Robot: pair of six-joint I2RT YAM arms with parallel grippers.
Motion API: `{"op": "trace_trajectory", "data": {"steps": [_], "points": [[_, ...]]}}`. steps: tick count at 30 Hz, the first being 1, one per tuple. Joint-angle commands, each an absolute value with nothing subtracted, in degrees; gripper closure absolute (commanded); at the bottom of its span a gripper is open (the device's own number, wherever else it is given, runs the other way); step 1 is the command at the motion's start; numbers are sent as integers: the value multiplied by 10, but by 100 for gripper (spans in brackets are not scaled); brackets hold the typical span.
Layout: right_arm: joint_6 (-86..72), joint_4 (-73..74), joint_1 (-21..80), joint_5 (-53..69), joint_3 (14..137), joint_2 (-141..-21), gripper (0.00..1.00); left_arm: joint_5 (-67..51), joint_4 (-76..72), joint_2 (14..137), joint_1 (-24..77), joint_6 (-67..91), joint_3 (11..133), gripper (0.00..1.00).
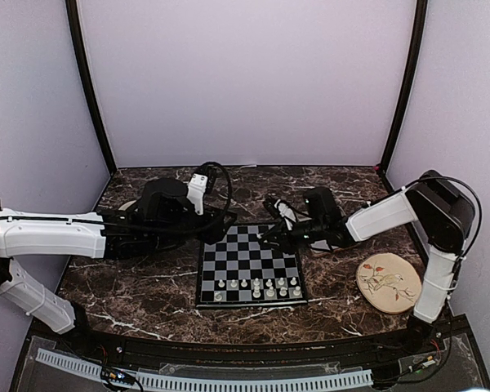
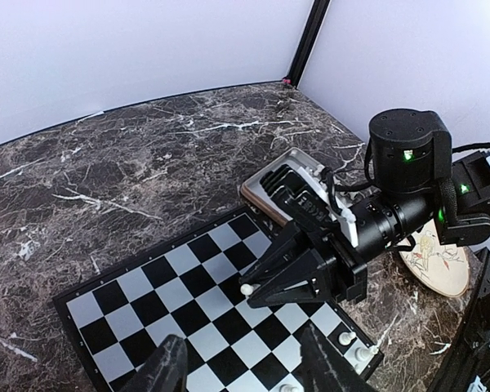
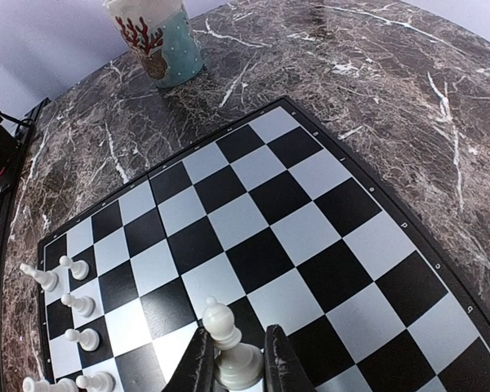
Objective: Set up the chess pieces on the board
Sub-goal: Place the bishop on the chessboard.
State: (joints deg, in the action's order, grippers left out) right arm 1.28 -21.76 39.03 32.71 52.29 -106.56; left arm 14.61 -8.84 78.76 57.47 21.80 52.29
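1. From above: the board (image 1: 247, 260) lies under the right gripper (image 1: 268, 238), whose tips reach over its far half. A row of pieces (image 1: 256, 285) stands nearer the arms than those tips.
2. Left wrist: the left gripper (image 2: 243, 371) is half open and holds nothing (only squares show between its fingers (image 2: 167, 366)).
3. Right wrist: the right gripper's fingers squeeze one white piece (image 3: 227, 347); more pieces stand left of them.
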Motion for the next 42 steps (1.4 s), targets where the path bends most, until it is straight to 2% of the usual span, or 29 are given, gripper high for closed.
{"op": "trace_trajectory", "data": {"steps": [1,11,27,29,30,32,42], "points": [[-4,-270,396,319,526,-1086,90,158,-77,765,572,223,517,51],[-4,-282,396,321,512,-1110,90,159,-76,771,571,225,513,51],[0,-273,390,321,503,-1137,82,156,-77,782,567,227,509,51],[0,-271,388,321,503,-1140,77,155,-77,782,567,228,507,51],[0,-269,386,321,503,-1141,69,155,-77,782,566,227,507,50],[0,-263,383,322,505,-1144,63,154,-77,782,566,228,507,51],[4,-251,371,330,504,-1137,64,146,-86,789,563,231,501,50]]}}
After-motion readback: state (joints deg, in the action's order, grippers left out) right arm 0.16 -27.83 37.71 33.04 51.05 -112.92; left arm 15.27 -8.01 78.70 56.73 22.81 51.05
